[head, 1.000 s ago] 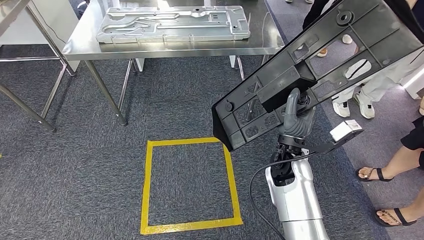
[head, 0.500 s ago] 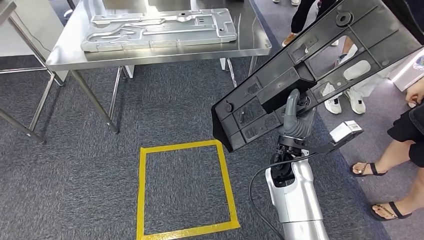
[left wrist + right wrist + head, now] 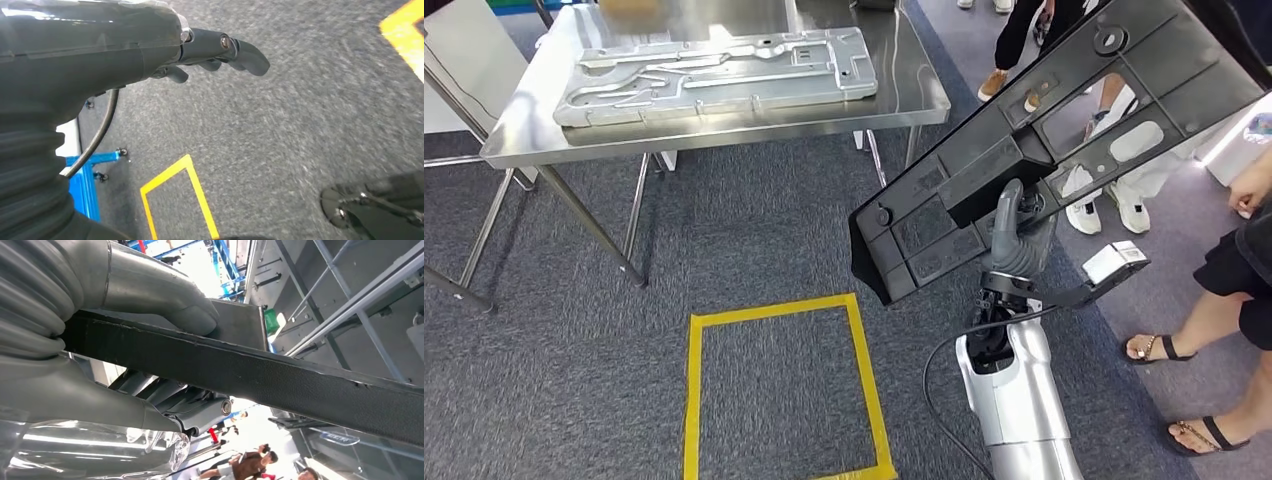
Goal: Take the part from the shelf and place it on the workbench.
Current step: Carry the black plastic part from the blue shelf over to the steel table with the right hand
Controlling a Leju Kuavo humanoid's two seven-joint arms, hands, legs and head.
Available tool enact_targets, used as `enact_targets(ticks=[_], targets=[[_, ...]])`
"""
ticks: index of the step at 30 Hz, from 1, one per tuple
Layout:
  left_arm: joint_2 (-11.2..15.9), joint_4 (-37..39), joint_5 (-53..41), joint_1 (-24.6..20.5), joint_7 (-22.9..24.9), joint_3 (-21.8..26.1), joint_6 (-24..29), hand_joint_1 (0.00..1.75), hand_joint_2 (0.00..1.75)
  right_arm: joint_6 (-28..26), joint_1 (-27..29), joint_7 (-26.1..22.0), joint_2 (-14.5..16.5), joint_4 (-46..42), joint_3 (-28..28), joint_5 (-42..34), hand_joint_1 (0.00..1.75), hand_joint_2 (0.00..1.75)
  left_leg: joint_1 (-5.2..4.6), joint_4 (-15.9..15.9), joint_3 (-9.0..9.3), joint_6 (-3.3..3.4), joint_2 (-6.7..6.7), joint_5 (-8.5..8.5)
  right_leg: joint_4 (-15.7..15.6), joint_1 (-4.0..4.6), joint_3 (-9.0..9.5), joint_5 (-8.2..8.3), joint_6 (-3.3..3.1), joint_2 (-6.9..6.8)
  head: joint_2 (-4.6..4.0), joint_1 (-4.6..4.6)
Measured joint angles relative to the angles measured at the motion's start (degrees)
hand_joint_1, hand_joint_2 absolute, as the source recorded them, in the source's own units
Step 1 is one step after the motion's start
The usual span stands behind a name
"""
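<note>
1. Gripping the black part (image 3: 1044,150) with my right hand (image 3: 1020,238), I am seeing it tilting from centre frame up to the upper right corner of the head view.
2. In the right wrist view I am watching the thumb (image 3: 165,295) pressing one face of the part's edge (image 3: 280,385), the fingers (image 3: 195,407) clamping the other.
3. My left hand (image 3: 210,50) is hanging over grey carpet (image 3: 300,125), fingers extended, holding nothing.
4. The steel workbench (image 3: 904,95) is sitting in the upper left, carrying a silver panel (image 3: 714,75).
5. Yellow tape square (image 3: 779,310) is lying lower centre; people's legs (image 3: 1214,300) are standing at the right edge.
</note>
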Motion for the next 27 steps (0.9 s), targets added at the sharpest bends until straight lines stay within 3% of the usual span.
enact_targets(ticks=[3,5,8,10,11,13,15,16,17,19,21,22,24,25,26,27], targets=[[0.0,0.0,0.0,-0.1,0.0,0.1,0.1,0.0,1.75,-0.2,-0.3,0.2,0.0,0.4,0.1,1.0,1.75,1.75,-0.16,-3.0,2.03,0.8,-0.24,-1.48,0.5,-0.23,0.24,0.31,1.03,-0.25,0.0,-0.02],[0.0,0.0,0.0,0.0,0.0,0.1,0.1,0.0,1.75,-0.5,-0.7,0.2,-0.1,0.6,0.4,1.9,1.75,1.75,0.28,-4.4,3.76,1.07,-0.6,-1.82,3.5,-0.29,-1.13,0.25,1.65,-0.43,0.0,-0.01],[-0.1,0.0,-0.3,0.1,0.0,0.1,0.2,0.0,1.75,-1.0,-1.0,0.2,-0.2,1.4,0.7,2.5,1.75,1.75,0.61,-4.9,5.54,1.25,-1.41,-2.81,12.5,-0.84,-7.74,-2.75,2.74,-0.51,0.0,-0.01],[-0.1,0.0,-0.5,0.4,0.0,0.2,0.2,0.0,1.75,-1.1,-0.7,0.4,-0.3,2.1,0.7,2.8,1.75,1.75,0.9,-4.9,6.74,0.89,-2.35,-3.84,14.7,-1.42,-11.14,-3.62,3.42,-0.54,0.01,-0.01],[-0.1,0.0,-0.7,0.5,0.1,0.2,0.3,0.0,1.75,-1.1,-0.6,0.6,-0.3,2.4,0.8,2.9,1.75,1.75,1.07,-4.8,7.46,0.65,-2.86,-4.41,13.2,-1.71,-11.61,-2.39,3.69,-0.51,0.01,-0.01],[-0.1,0.0,-1.0,0.7,0.1,0.2,0.4,0.0,1.75,-1.1,-0.7,1.1,-0.5,2.9,0.9,3.2,1.75,1.75,1.38,-4.6,8.78,0.06,-3.83,-5.69,6.4,-2.27,-10.46,3.5,4.16,0.38,0.0,0.0],[-0.1,0.0,-1.0,0.7,0.1,0.2,0.5,0.0,1.75,-1.0,-0.6,1.5,-0.7,3.4,1.1,3.3,1.75,1.75,1.53,-4.2,9.37,-0.75,-4.8,-6.91,1.4,-2.36,-9.25,7.19,3.98,1.61,0.0,0.0],[-0.2,0.0,-1.0,0.8,0.1,0.2,0.6,0.0,1.75,-1.0,-0.6,1.6,-0.8,3.5,1.2,3.4,1.75,1.75,1.55,-4.0,9.51,-1.19,-5.19,-7.24,0.6,-2.27,-9.04,7.74,3.63,1.94,0.0,0.0],[-0.2,0.0,-1.0,0.8,0.1,0.2,0.6,0.0,1.75,-1.0,-0.6,1.8,-0.9,3.6,1.3,3.4,1.75,1.75,1.57,-3.8,9.66,-1.56,-5.48,-7.39,0.7,-2.1,-8.82,7.2,3.06,1.62,0.01,0.0],[-0.2,0.0,-0.9,1.1,0.2,0.2,0.8,0.0,1.75,-1.0,-0.7,2.0,-0.8,3.8,1.8,3.5,1.75,1.75,1.62,-2.6,9.7,-2.06,-4.87,-7.51,0.6,-2.06,-7.83,7.04,2.0,0.81,0.0,0.01],[-0.1,0.0,-0.8,1.1,0.3,0.3,0.8,0.0,1.75,-0.7,-1.2,2.1,-0.7,4.3,2.3,3.5,1.75,1.75,1.64,1.8,7.41,-2.47,-2.61,-8.79,0.4,-2.01,-6.6,6.23,1.19,0.03,0.0,-0.04],[-0.1,0.0,-0.8,1.1,0.4,0.3,0.8,0.0,1.75,-0.5,-1.4,2.1,-0.7,4.7,2.5,3.5,1.75,1.75,1.63,5.4,5.25,-2.7,-1.46,-10.02,0.4,-1.89,-6.1,5.74,0.94,-0.37,0.0,-0.05],[0.0,0.0,-0.8,1.0,0.6,0.4,0.6,0.0,1.75,0.1,-1.4,2.0,-0.8,5.9,2.6,3.1,1.75,1.75,1.65,11.6,0.46,-3.05,-0.48,-12.36,0.4,-1.65,-5.15,4.76,0.77,-1.06,0.0,-0.07],[0.1,0.0,-0.9,1.2,0.7,0.4,0.5,0.0,1.75,0.4,-1.4,1.8,-0.8,6.4,2.7,2.9,1.75,1.75,1.65,12.6,-0.97,-3.09,-0.33,-12.27,0.4,-1.57,-4.57,4.24,0.77,-1.3,0.0,-0.07],[0.3,0.0,-1.0,1.3,0.8,0.5,0.4,0.0,1.75,0.7,-1.4,1.6,-0.8,6.8,2.8,2.7,1.75,1.75,1.65,11.5,-1.41,-3.03,-0.23,-10.9,0.4,-1.52,-3.87,3.68,0.81,-1.46,0.0,-0.07],[0.4,0.0,-1.1,1.5,0.9,0.5,0.3,0.0,1.75,0.8,-1.4,1.4,-0.8,7.2,2.9,2.6,1.75,1.75,1.64,8.5,-0.89,-2.88,-0.11,-8.41,0.4,-1.5,-3.1,3.12,0.9,-1.59,-0.01,-0.07]])
